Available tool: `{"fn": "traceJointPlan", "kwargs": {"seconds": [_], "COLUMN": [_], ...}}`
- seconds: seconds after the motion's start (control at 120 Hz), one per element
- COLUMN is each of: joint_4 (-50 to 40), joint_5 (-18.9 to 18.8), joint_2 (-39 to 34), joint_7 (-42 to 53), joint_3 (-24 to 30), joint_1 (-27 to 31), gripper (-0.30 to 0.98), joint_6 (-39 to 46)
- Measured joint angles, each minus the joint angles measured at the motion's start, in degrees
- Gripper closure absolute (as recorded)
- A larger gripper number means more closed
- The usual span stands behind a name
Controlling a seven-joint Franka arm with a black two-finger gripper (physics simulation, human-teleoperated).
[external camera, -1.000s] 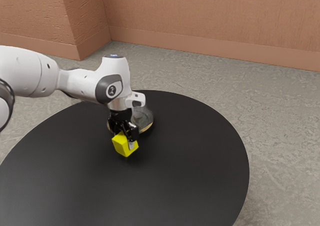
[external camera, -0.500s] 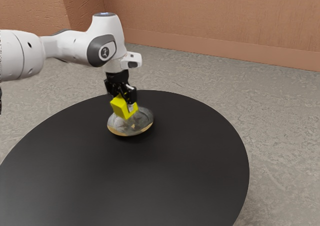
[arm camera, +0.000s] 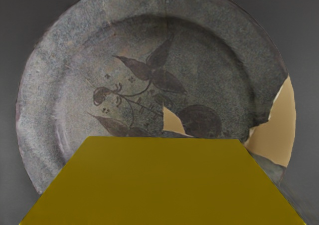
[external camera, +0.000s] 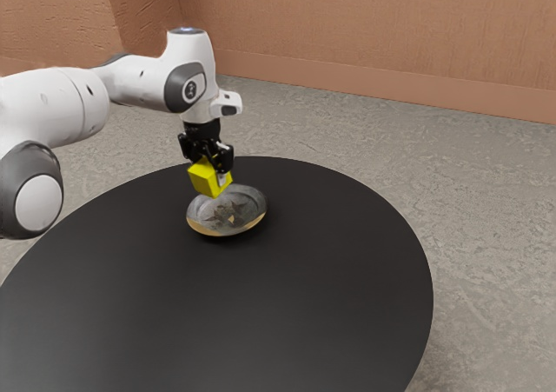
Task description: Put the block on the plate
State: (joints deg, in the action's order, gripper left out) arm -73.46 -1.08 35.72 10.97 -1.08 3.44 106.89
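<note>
Yellow cube-shaped block (external camera: 204,180) above a round grey leaf-patterned plate (external camera: 250,202).
My hand (external camera: 215,173) grips it, fingers parted by its width.

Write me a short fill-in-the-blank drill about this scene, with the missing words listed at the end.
The block held by the tool is colored ____.
The top of the table is colored ____.
The number of plates on the table is ____.
The block is not resting on the plate but held ____ it, clear of its surface.

Missing words, in order: yellow; black; one; above.
</note>
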Motion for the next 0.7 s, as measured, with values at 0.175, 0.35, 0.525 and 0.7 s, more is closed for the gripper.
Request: {"fn": "traceJointPlan", "kwargs": {"seconds": [0.175,0.35,0.525,0.7], "joint_4": [3.6,6.2,7.8,7.9], "joint_5": [0.0,0.2,0.5,0.6], "joint_2": [4.7,8.7,10.8,11.2], "joint_7": [0.1,0.1,0.1,0.1], "joint_3": [-1.2,-2.0,-2.0,-1.9], "joint_1": [0.1,0.1,0.1,0.1], "gripper": [0.29,0.29,0.29,0.29], "joint_6": [-0.4,-0.6,0.8,3.1]}}
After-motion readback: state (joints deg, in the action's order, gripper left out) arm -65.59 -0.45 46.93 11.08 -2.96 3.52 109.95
